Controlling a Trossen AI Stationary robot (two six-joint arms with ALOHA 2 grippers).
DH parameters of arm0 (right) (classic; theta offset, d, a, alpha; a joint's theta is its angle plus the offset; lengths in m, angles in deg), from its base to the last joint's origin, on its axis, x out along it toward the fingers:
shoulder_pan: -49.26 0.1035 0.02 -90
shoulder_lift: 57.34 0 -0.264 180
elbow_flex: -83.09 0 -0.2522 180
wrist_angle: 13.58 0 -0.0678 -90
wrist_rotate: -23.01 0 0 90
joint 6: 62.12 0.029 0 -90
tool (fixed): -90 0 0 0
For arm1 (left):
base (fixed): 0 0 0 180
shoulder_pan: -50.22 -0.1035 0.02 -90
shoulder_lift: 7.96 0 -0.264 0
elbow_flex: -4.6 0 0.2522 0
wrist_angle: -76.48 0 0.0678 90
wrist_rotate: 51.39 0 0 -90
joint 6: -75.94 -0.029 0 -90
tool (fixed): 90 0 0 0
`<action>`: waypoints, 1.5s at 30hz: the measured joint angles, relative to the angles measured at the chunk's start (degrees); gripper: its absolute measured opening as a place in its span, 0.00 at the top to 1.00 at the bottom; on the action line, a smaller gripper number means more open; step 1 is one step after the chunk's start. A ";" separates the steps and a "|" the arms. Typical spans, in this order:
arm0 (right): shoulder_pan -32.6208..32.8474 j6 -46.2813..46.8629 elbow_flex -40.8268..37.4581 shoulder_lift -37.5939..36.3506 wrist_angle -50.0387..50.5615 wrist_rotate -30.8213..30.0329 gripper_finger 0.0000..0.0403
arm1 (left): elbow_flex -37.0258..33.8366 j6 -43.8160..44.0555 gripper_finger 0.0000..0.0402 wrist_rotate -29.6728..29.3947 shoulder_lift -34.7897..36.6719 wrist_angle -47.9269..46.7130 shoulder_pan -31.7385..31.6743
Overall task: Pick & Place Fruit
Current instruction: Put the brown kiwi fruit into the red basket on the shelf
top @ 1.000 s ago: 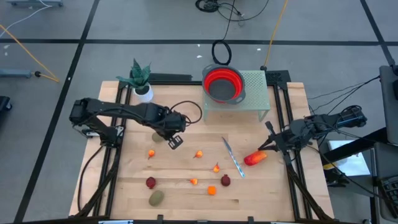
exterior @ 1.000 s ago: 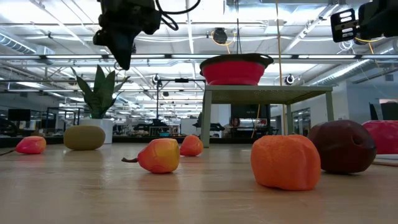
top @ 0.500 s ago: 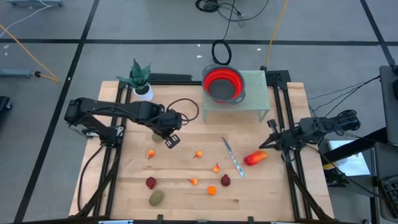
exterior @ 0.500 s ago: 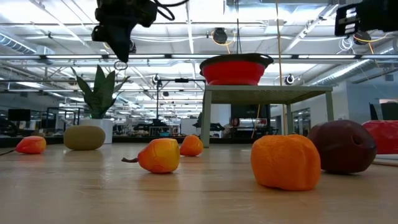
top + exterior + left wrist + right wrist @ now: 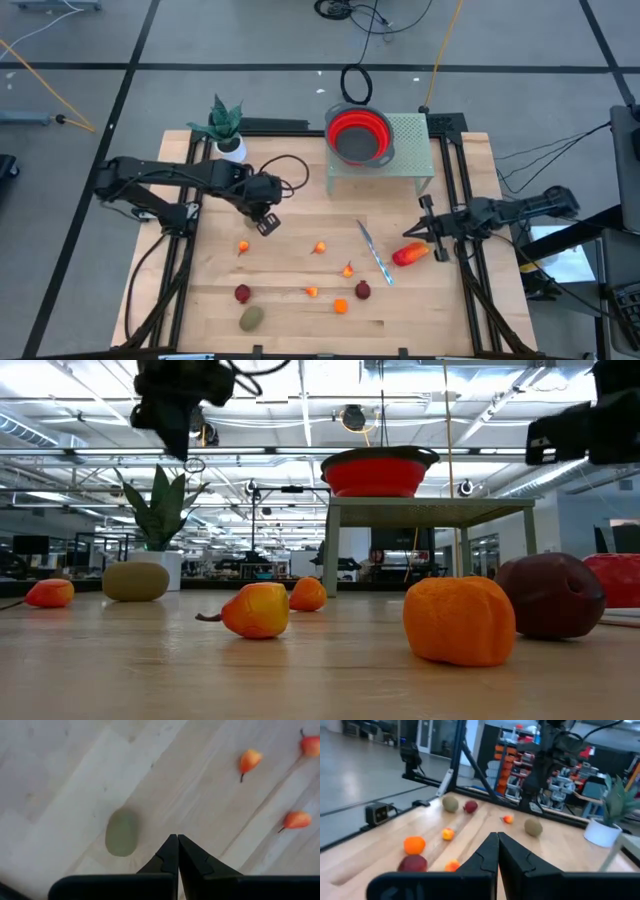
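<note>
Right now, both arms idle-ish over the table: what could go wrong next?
1. The right pincer is shut beside the elongated red fruit; descending shut, it would likely shove it toward the knife.
2. The left pincer is shut above the olive fruit; it probably must open first.
3. Small orange fruits look round and may roll when nudged.

A pale wooden table (image 5: 300, 310) stands on a grey floor (image 5: 250, 40) crossed by dark lines, with loose cables (image 5: 370, 15) trailing at the far side. On the far left of the tabletop sits a potted plant (image 5: 224, 128) in a white pot; near the far edge, a small green-topped stand (image 5: 410, 150) bears a red bowl (image 5: 358, 133). Seen level across the table, a large workshop opens out behind, its ceiling lined with bright strip lights (image 5: 330, 370), beams and ducts, with shelving and equipment in the distance.
</note>
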 joint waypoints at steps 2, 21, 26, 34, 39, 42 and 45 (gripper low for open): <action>-1.02 0.03 -0.51 -0.01 -0.26 -0.01 1.00 | -2.54 -0.04 1.00 1.59 0.20 0.03 -1.28; -4.67 4.92 -1.03 0.15 2.41 0.01 1.00 | -11.14 -3.50 0.98 7.06 0.24 0.11 -12.95; -4.66 4.92 -1.08 0.15 2.41 0.01 1.00 | -12.21 -1.79 0.99 7.43 0.24 0.08 -13.10; -4.65 4.92 -1.12 0.15 2.41 0.01 1.00 | -12.21 -1.72 0.80 6.42 0.26 0.33 -12.95; -4.65 4.92 -1.12 0.15 2.40 0.01 1.00 | -12.21 -1.98 0.61 6.16 0.26 1.59 -12.95; -4.65 4.92 -1.12 0.15 2.39 0.01 1.00 | -12.21 -2.37 0.49 5.91 0.26 1.95 -12.95; -4.65 4.92 -1.12 0.15 2.39 0.01 1.00 | -12.21 -2.35 0.37 5.91 0.24 1.95 -12.93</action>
